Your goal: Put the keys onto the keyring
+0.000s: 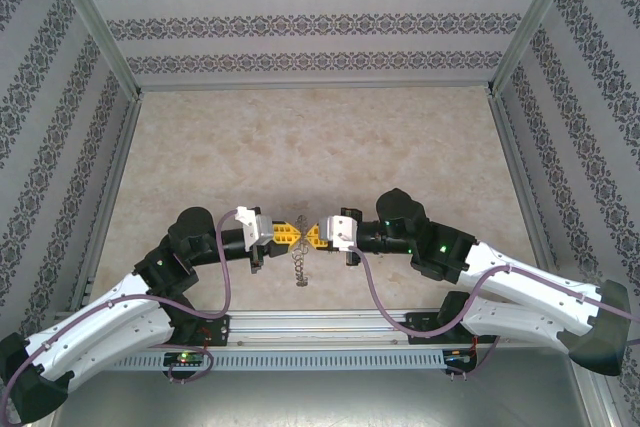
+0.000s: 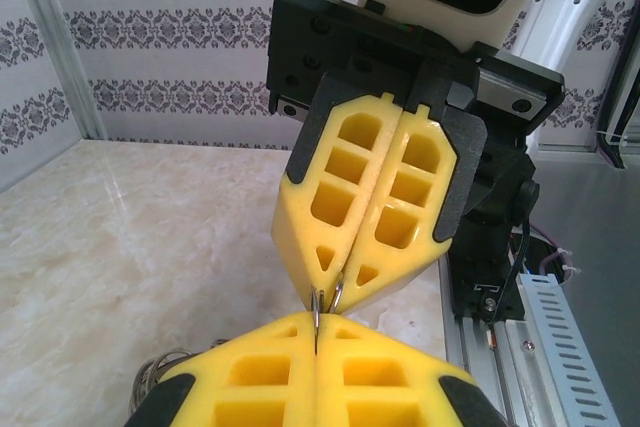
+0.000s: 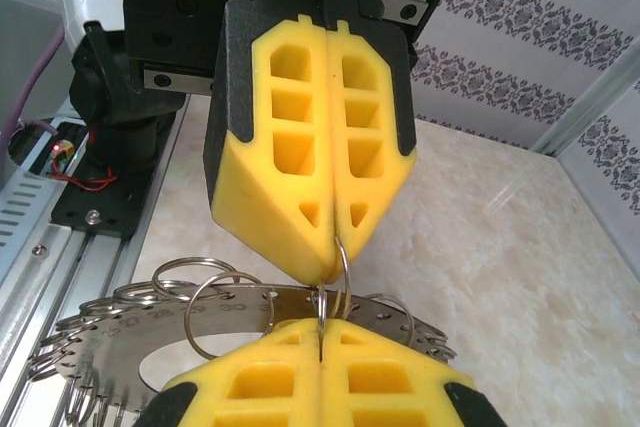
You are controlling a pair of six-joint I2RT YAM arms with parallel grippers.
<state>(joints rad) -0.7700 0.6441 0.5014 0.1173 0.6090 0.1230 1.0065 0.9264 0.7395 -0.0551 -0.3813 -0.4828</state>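
- Top view: the left fingers (image 1: pixel 285 234) and right fingers (image 1: pixel 316 238) meet tip to tip over the surface (image 1: pixel 300 147). The keyring (image 1: pixel 299 269) is just beside their tips, on the near side.
- Left wrist: both pairs are closed tight, pinching one wire loop (image 2: pixel 338 297) between them.
- Right wrist: the keyring's grey disc (image 3: pixel 110 347) lies under that loop. I cannot make out the key; it is possibly hidden in the pinch.
- Step, as I judge it: threading. The next move calls for spreading the loop without losing the pinch.

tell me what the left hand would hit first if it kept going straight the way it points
The right hand. The left hand points straight at it, tip almost against tip, with just a thin wire loop bridging them. Whether the tips already touch is unclear.
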